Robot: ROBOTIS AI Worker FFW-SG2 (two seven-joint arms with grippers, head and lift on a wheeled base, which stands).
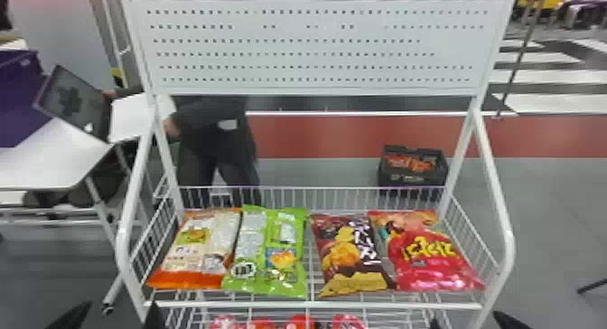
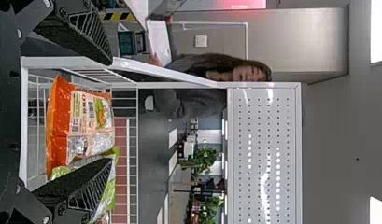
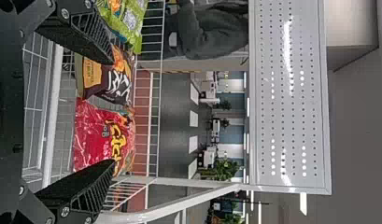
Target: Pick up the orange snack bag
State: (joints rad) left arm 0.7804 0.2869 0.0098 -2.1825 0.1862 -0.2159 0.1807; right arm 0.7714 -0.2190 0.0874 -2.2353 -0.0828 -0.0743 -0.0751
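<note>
At the head view's bottom left edge, my left gripper (image 1: 113,318) is open, on the near side of the rack. The orange snack bag (image 1: 198,251), with a pale printed panel, lies at the left end of the wire basket, beside a green bag. In the left wrist view my left gripper (image 2: 109,112) has its fingers wide apart, and the orange snack bag (image 2: 62,126) is beyond them, untouched. My right gripper (image 1: 470,322) is at the bottom right of the head view. In the right wrist view the right gripper (image 3: 112,112) stands open and holds nothing.
Green (image 1: 271,260), brown (image 1: 347,256) and red (image 1: 433,260) bags share the basket. A white front rail (image 1: 311,305) and sloping side posts frame it, with a perforated panel (image 1: 316,48) above. Red packages (image 1: 300,322) lie on the lower shelf.
</note>
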